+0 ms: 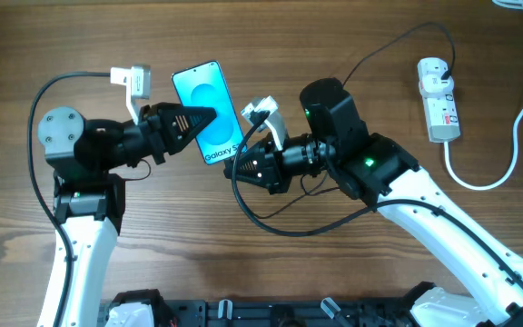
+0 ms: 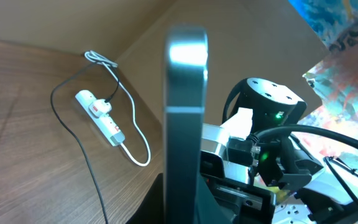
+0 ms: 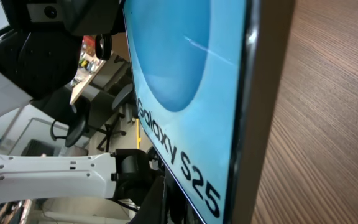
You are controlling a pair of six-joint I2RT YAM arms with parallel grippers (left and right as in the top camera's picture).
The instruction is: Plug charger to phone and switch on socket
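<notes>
My left gripper (image 1: 203, 117) is shut on the phone (image 1: 205, 95) and holds it above the table, cyan screen up. In the left wrist view the phone (image 2: 186, 124) stands edge-on between the fingers. My right gripper (image 1: 242, 166) sits at the phone's "Galaxy S25" end with its fingers closed to a point, and the charger cable (image 1: 248, 211) loops out from it. The connector is hidden. The phone's screen (image 3: 185, 74) fills the middle of the right wrist view. The white socket (image 1: 439, 102) lies at the far right with a plug in it, and also shows in the left wrist view (image 2: 102, 118).
The thin black charger cable (image 1: 390, 43) arcs from the socket's plug over the table behind my right arm. The socket's thick white lead (image 1: 516, 136) curls off the right edge. Both arms meet over the middle of the wooden table (image 1: 271, 36).
</notes>
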